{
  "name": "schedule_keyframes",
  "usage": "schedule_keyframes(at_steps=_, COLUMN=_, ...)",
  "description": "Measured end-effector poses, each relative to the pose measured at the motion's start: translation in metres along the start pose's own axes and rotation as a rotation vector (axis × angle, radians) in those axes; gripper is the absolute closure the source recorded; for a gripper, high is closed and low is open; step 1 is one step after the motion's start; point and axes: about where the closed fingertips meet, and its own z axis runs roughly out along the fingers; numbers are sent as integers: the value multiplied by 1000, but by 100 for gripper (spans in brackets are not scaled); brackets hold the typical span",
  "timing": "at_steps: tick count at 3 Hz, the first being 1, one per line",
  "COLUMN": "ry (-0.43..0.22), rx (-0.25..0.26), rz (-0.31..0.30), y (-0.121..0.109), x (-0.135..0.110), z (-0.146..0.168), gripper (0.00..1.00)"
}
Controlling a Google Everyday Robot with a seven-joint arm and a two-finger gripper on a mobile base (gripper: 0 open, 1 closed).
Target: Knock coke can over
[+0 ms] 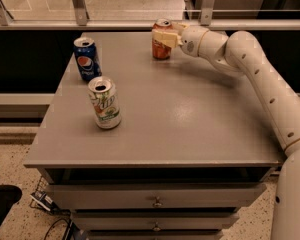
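The red coke can [160,48] stands upright at the far edge of the grey table [190,119], near the middle. My gripper [165,37] reaches in from the right on the white arm [250,64]. It sits against the upper right part of the can, just below the silver top, and covers part of it. The blue Pepsi can [87,59] stands upright at the far left. The white-and-green can [105,103] stands upright nearer the front left.
A metal railing with glass panels [80,4] runs right behind the table's far edge. Drawers [155,201] sit under the tabletop. Cables lie on the speckled floor [20,219] at lower left.
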Motion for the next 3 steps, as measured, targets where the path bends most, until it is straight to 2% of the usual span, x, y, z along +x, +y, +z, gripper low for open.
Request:
schedule_keyframes(at_steps=1, ry=0, rx=-5, rz=1, y=2, x=0, z=3, gripper=85)
schedule_keyframes(at_steps=2, ry=0, rx=-9, rz=2, y=4, x=1, z=5, gripper=100)
schedule_keyframes(at_steps=3, ry=2, rx=-9, rz=1, y=5, x=0, z=6, gripper=100)
